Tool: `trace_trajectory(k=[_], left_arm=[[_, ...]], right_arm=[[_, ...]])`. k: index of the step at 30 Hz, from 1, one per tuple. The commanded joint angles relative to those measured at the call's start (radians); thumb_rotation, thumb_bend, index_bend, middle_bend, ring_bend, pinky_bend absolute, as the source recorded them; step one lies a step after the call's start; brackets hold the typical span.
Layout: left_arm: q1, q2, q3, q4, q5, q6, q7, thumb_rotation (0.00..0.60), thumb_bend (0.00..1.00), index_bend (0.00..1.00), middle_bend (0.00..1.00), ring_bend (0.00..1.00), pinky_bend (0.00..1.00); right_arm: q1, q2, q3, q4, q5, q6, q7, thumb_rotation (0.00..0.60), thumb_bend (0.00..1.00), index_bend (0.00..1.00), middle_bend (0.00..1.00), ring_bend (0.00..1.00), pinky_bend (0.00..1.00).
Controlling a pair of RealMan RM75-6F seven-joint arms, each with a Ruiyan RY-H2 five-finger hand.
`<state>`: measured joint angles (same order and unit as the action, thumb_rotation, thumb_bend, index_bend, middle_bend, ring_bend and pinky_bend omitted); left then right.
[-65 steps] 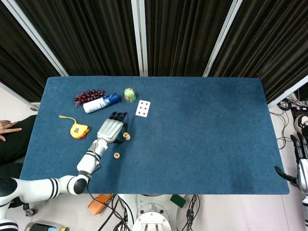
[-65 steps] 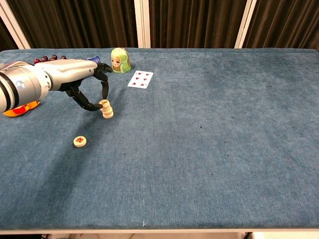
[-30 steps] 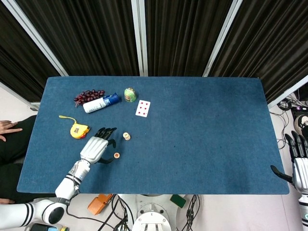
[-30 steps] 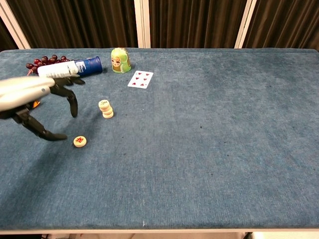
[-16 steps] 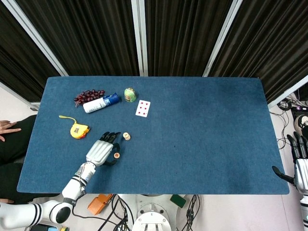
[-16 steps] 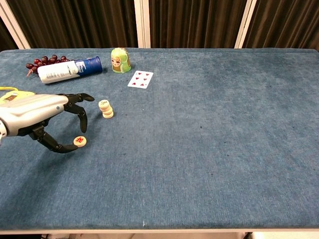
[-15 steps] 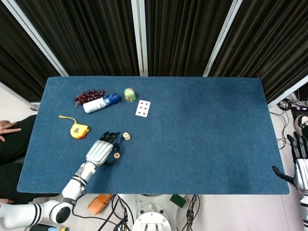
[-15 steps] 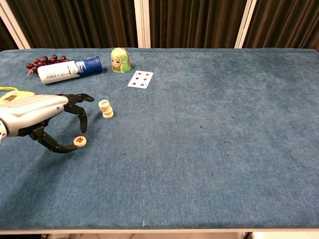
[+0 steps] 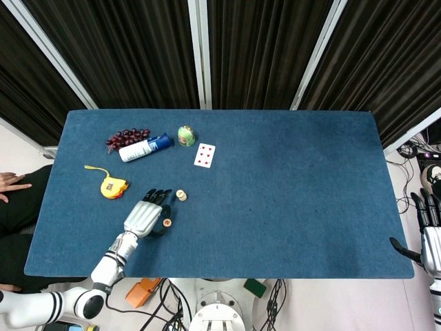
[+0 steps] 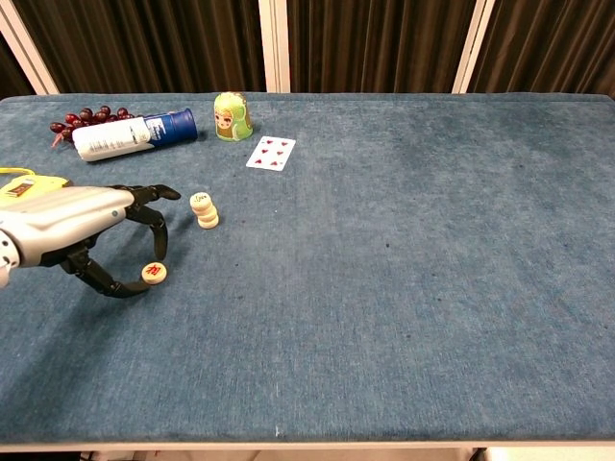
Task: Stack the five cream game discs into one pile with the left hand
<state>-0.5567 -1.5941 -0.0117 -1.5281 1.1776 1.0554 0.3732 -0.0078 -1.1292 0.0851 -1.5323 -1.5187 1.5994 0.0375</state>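
Blue cloth table [image 10: 404, 288]: I'm curling my left hand [image 10: 72, 226] around the loose disc [image 10: 154, 273], fingers apart, gripping nothing. Chest view is showing the upright pile [image 10: 204, 210] beside it; overhead, the right hand [image 9: 428, 241] is hanging released off-table.

Open blue desk [image 10: 404, 288] stretches right of the disc pile [image 10: 203, 210]. Behind it, a bottle [image 10: 135, 133], nesting doll [image 10: 231, 116] and playing card [image 10: 270, 153] crowd the far-left corner; the left hand [image 10: 91, 226] arches beside the lone disc [image 10: 154, 273].
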Motion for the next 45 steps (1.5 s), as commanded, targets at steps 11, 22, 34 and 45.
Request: trace_trajectory(k=[11, 22, 34, 45], left_arm=[[0.005, -0.009, -0.011, 0.013, -0.007, -0.013, 0.008, 0.600, 0.30, 0.45, 0.00, 0.00, 0.00], [0.012, 0.001, -0.019, 0.004, 0.001, -0.012, -0.003, 0.600, 0.36, 0.50, 0.00, 0.00, 0.00], [-0.044, 0.083, -0.144, -0.068, -0.020, -0.043, -0.095, 0.600, 0.36, 0.50, 0.00, 0.00, 0.00], [-0.171, 0.050, -0.221, -0.034, -0.190, -0.150, -0.003, 0.600, 0.35, 0.50, 0.00, 0.00, 0.00]], right_arm=[[-0.001, 0.000, 0.000, 0.001, 0.001, 0.002, 0.001, 0.600, 0.24, 0.00, 0.04, 0.00, 0.00], [-0.003, 0.002, -0.001, -0.003, -0.003, 0.006, -0.001, 0.600, 0.24, 0.00, 0.04, 0.00, 0.00], [-0.006, 0.003, -0.002, -0.007, -0.009, 0.014, -0.003, 0.600, 0.24, 0.00, 0.04, 0.00, 0.00], [-0.008, 0.002, -0.002, -0.005, -0.004, 0.012, 0.001, 0.600, 0.24, 0.00, 0.04, 0.00, 0.00]])
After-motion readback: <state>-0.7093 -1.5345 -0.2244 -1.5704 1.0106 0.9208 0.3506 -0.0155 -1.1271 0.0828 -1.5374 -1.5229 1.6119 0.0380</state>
